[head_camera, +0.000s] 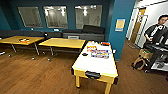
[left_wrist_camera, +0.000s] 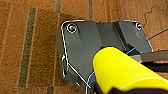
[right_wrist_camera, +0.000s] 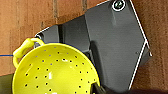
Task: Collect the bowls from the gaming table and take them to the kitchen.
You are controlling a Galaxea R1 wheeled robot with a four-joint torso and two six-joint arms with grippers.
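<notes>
The gaming table [head_camera: 96, 64], with a glossy white top and yellow edge and legs, stands right of centre in the head view, its short end toward me. A small black bowl [head_camera: 85, 54] sits near its left edge. A faint pale ring [head_camera: 92, 42] at the far end may be a see-through bowl. Flat colourful board game boxes [head_camera: 100, 53] lie across the far half. A yellow perforated colander [right_wrist_camera: 53, 72] with a loop handle shows close up in the right wrist view. A rounded yellow cylinder [left_wrist_camera: 122, 70] shows close up in the left wrist view. Whether either is held is unclear.
Two plain yellow-wood tables [head_camera: 62, 42] [head_camera: 20, 39] stand to the left. A dark sofa [head_camera: 82, 33] runs along the blue back wall. A blue wall corner [head_camera: 121, 30] sits just right of the gaming table. A person [head_camera: 156, 31] stands at a rig far right. Wooden floor [head_camera: 37, 75] lies in front.
</notes>
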